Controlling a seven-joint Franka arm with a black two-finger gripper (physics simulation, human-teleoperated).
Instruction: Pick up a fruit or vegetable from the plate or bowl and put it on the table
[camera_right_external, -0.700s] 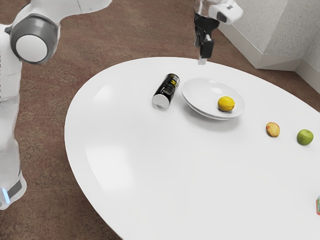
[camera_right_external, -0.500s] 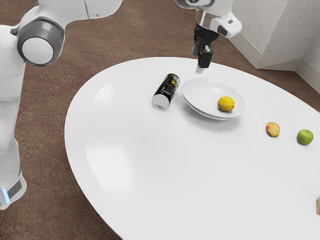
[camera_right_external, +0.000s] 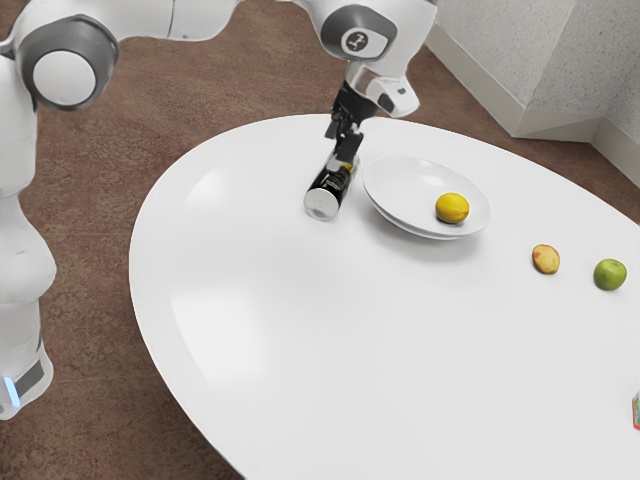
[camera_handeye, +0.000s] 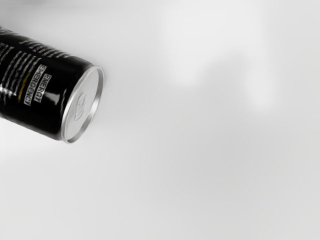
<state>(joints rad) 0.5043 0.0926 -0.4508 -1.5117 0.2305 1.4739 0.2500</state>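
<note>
We hold our gripper (camera_right_external: 339, 148) above the table (camera_right_external: 300, 330), near the black can (camera_right_external: 332, 185), its fingers parted, nothing between them. The lemon (camera_right_external: 452, 208) sits in the white bowl (camera_right_external: 405, 185), toward the exterior view's right.

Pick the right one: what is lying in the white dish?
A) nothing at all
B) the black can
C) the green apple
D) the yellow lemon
D: the yellow lemon sits inside the white dish, while the black can lies on its side on the table next to it and the green apple is on the table too.
</note>
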